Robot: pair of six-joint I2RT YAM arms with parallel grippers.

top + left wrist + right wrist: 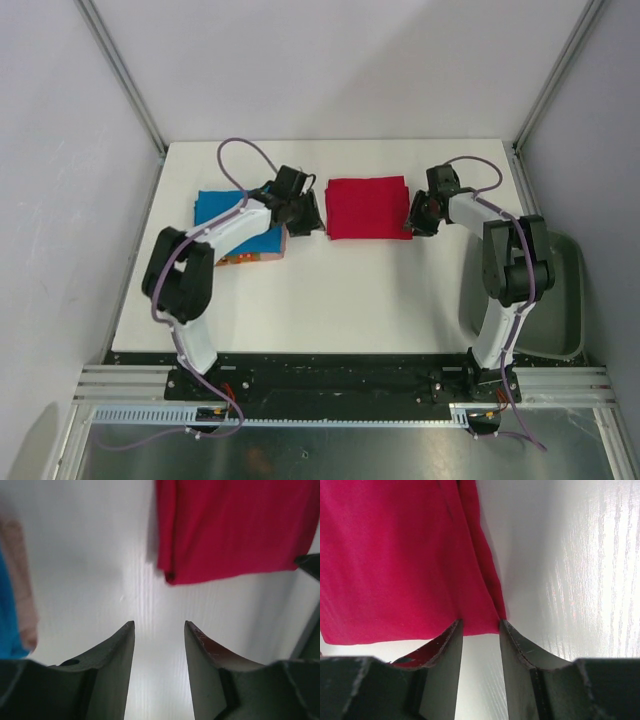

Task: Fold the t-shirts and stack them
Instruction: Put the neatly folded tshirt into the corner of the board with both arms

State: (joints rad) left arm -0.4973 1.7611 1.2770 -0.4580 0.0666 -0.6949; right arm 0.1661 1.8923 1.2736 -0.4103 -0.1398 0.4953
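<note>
While the blue t-shirt [222, 212] lies folded at the left of the table [330, 300], it rests on the orange t-shirt [252, 259], of which only a strip along the near edge shows, so 2 tees look stacked already. Just right of that pile the left gripper [159, 626] hangs low over bare tabletop. Its fingers stand apart with nothing between them, and in the left wrist view the red tee's nearest corner lies ahead of the tips, not touching them.

The red t-shirt [367, 208] sits in the middle of the table as a neat rectangle, apart from the blue-and-orange pile, with 1 gripper beside each side edge. At its right edge the right gripper [481, 623] has its fingers parted too. The right wrist view puts both tips right at a corner of the cloth, with white table showing in the gap between them. A bit of red shows beneath the finger on the left of that view, but I cannot tell whether the tips press on the cloth; nothing is clamped. Beyond the table's right edge stands the dark grey bin [560, 290], partly hidden by the right arm.

By my reading the folding is done for all 3 shirts in sight, and 1 step is left: the red one has to go onto the blue one. That would call for a hold on both side edges, so that the folds do not fall open on the way across.
</note>
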